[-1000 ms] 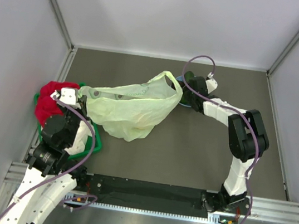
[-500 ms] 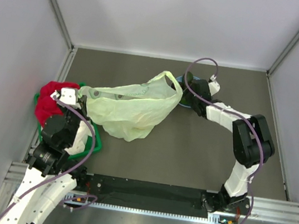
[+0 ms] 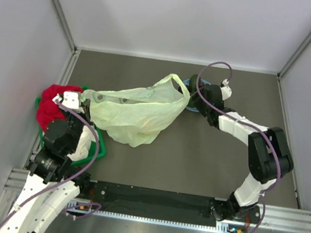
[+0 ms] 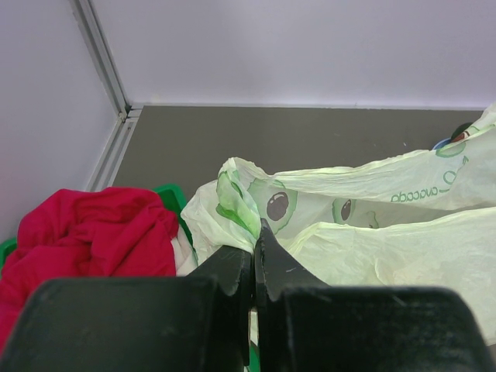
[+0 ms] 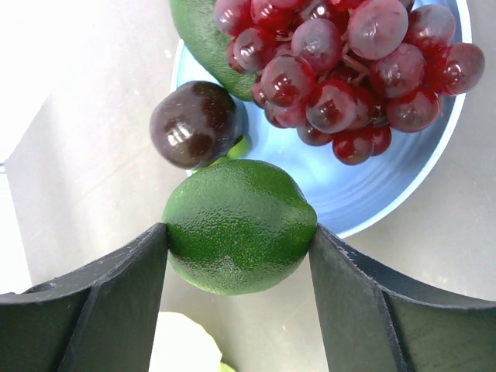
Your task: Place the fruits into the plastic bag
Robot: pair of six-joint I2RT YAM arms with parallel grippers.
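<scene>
Overhead, the plastic bag [image 3: 138,114] hangs from the left pincer above the tabletop [image 3: 207,159], overlapping the blue plate [image 3: 188,105]. At the left wrist, the left pincer [image 4: 254,248] is clenched on the bag's handle. At the right wrist, the right pincer [image 5: 239,232] grasps the green fruit [image 5: 239,240] at the plate's rim; the grape bunch [image 5: 349,70] lies on the plate, the small dark fruit [image 5: 194,124] at its edge.

A dark grey-brown table [image 3: 196,158] fills an enclosure with pale, plain walls [image 3: 176,14]. At the far middle of the table sits a round blue plate [image 5: 387,186], its glossy rim curving over the grey surface. At the left edge, by the wall, a green basket [image 4: 167,194] holds a crumpled red cloth [image 4: 85,232] heaped above its rim, with a strip of white cloth [image 4: 184,260] just beside the red. A black rail [image 3: 155,198] runs along the near edge of the table.
</scene>
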